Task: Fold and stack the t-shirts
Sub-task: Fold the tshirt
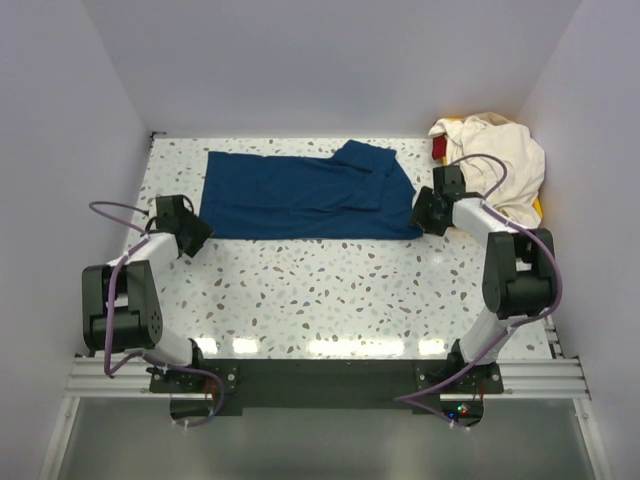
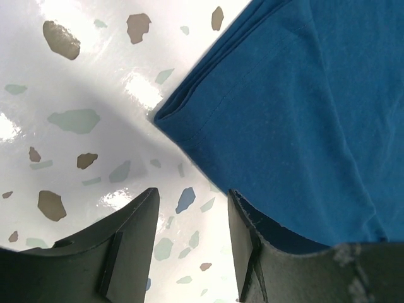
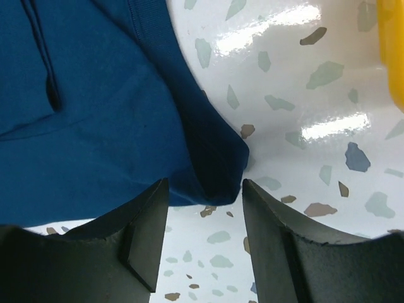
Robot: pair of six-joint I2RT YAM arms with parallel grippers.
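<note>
Top view: dark navy blue cloth t-shirt (image 1: 300,195) lies flat on the white speckled terrazzo tabletop (image 1: 330,290), toward 12 o'clock from table centre. It is spread wide from 9 to 3 o'clock, with one part doubled over at its 2 o'clock end. Cream white cloth t-shirt (image 1: 500,155) is heaped at the table's 2 o'clock corner, over the yellow plastic tray (image 1: 539,206), of which only a sliver shows.

Left gripper (image 1: 203,232) sits at the navy shirt's 8 o'clock corner. Left wrist view: jaws parted at a middling width, bare tabletop in the gap, nothing gripped. The shirt's folded hem runs toward 1 o'clock, and its edge passes behind the finger at 3 o'clock.

Right gripper (image 1: 422,215) sits at the shirt's 4 o'clock corner. Right wrist view: jaws parted and holding nothing. The shirt corner lies on the table just at 12 o'clock of the gap, and the tray edge is at 2 o'clock.
</note>
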